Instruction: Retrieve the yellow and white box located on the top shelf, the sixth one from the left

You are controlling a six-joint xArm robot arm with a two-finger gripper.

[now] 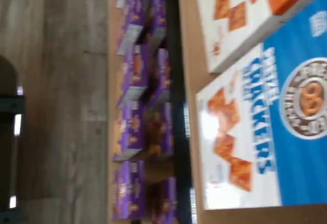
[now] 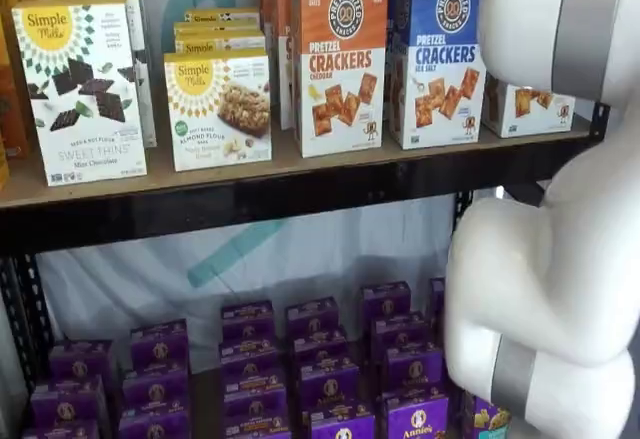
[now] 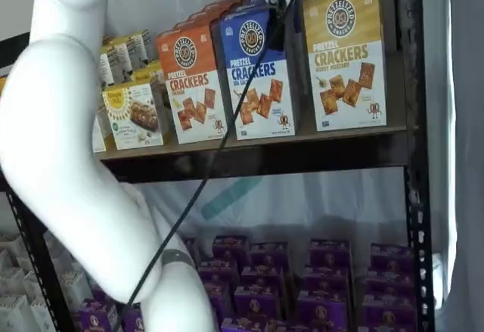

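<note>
Yellow box (image 3: 344, 56) upright on top shelf (image 3: 302, 147), untouched

Wrist view is turned sideways, close above the blue pretzel crackers box (image 1: 286, 127), purple boxes (image 1: 135, 132) further below. Both shelf views face the shelves frontally, one angled, sharing the top shelf (image 2: 300, 184) (image 3: 302, 154) and blue box (image 2: 437, 54) (image 3: 253, 71).

Top shelf (image 2: 300, 174) with upright cracker boxes (image 2: 337, 64) in rows.
</note>
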